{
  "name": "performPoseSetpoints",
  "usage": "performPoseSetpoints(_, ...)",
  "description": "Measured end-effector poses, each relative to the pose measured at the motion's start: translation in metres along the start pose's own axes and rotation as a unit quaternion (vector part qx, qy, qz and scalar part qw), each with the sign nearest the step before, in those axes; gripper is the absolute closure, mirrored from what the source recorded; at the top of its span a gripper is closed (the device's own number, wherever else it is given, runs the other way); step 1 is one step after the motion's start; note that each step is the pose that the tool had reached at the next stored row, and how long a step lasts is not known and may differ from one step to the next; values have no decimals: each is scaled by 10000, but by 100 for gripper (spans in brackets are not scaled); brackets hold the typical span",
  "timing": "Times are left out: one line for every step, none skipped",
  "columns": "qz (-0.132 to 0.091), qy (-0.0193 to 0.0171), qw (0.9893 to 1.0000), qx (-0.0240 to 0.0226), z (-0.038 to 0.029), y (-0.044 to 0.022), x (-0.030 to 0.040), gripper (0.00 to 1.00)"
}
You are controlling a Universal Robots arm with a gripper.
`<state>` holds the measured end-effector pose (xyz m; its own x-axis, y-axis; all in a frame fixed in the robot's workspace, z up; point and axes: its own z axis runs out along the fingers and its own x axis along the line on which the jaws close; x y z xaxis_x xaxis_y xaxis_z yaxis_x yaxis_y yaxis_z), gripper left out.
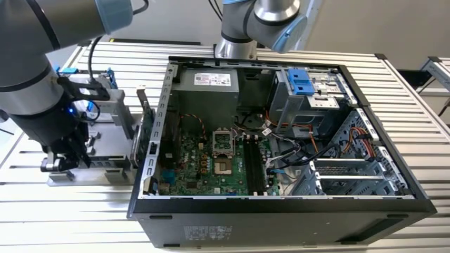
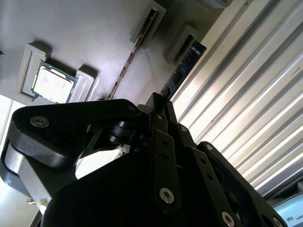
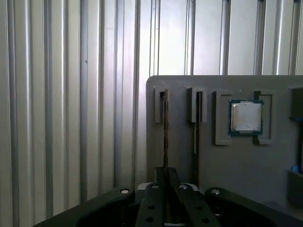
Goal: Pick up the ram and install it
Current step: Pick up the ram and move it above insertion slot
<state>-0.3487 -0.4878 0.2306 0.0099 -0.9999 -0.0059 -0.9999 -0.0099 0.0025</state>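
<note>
Tool (image 3: pixel 166 170) pinched shut on ram (image 3: pixel 164 127), edge-on in gray holder (image 3: pixel 227 165) slot; grip point hidden.

- a robotics lab or test workshop.
- a slatted aluminium table (image 1: pixel 63 221) bears an open pc case (image 1: pixel 281 221).
- one robot arm (image 1: pixel 28 89) stands beside it, a second arm (image 1: pixel 267 21) behind.
- a grey parts holder (image 3: pixel 246 165) keeps a cpu (image 3: pixel 245 117).
</note>
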Motion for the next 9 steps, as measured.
performPoseSetpoints(6,0,10000,0,-5,0,0,100)
performPoseSetpoints(11,0,10000,-1,-12,0,0,100)
performPoseSetpoints(16,-1,10000,0,-19,0,0,100)
performPoseSetpoints(17,0,10000,0,-28,0,0,100)
performPoseSetpoints(18,0,10000,0,-37,0,0,100)
performPoseSetpoints(19,-1,10000,0,-45,0,-1,100)
performPoseSetpoints(19,0,10000,0,-53,0,-1,100)
performPoseSetpoints(19,-1,10000,0,-60,0,-1,100)
performPoseSetpoints(19,0,10000,0,-69,1,-1,100)
